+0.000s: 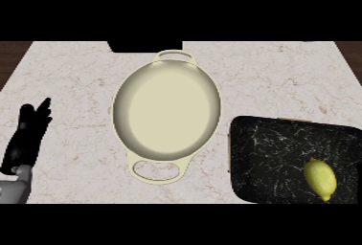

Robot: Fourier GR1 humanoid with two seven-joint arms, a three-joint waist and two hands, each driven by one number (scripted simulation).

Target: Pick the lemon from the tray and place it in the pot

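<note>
We find the lemon (320, 178) lying in the lower right part of the black tray (283, 143), untouched, its long axis roughly upright in the head view. The cream oval pot (134, 107) sits well apart to the left, with nothing in it, one loop handle toward the far edge and one toward us.

Our left hand (27, 136) rests at the left edge, fingers straight and held together, holding nothing. Our right hand is only just in view at the right edge.

Risks, as we judge them:
- The lemon is rounded and may roll across the tray if the fingers touch it off-centre.
- It lies close to the tray's near corner, so a low approach may strike the rim.
- A low carry may catch the pot's wall.

The bench (283, 72) is pale veined marble. A dark block (145, 46) meets its far edge, and dark wood flooring (13, 52) shows at the upper corners.
</note>
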